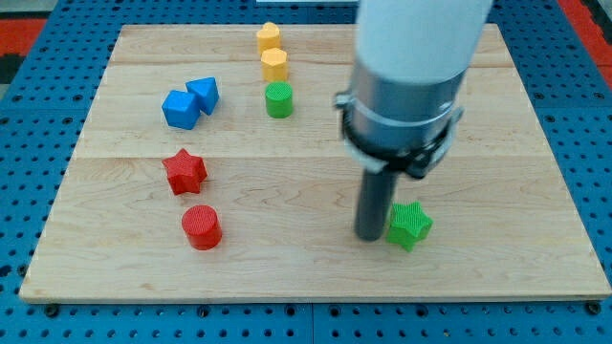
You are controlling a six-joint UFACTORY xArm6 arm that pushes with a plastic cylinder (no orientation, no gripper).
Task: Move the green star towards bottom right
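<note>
The green star (410,225) lies on the wooden board (306,277) right of centre, toward the view's bottom. My tip (371,236) is at the end of the dark rod, directly at the star's left side, touching or nearly touching it. The arm's white and grey body (406,67) hangs above and hides part of the board behind it.
A green cylinder (278,99) stands below two yellow blocks (269,38) (274,65) at the view's top centre. Two blue blocks (181,109) (205,94) sit at upper left. A red star (184,172) and a red cylinder (202,227) sit at lower left.
</note>
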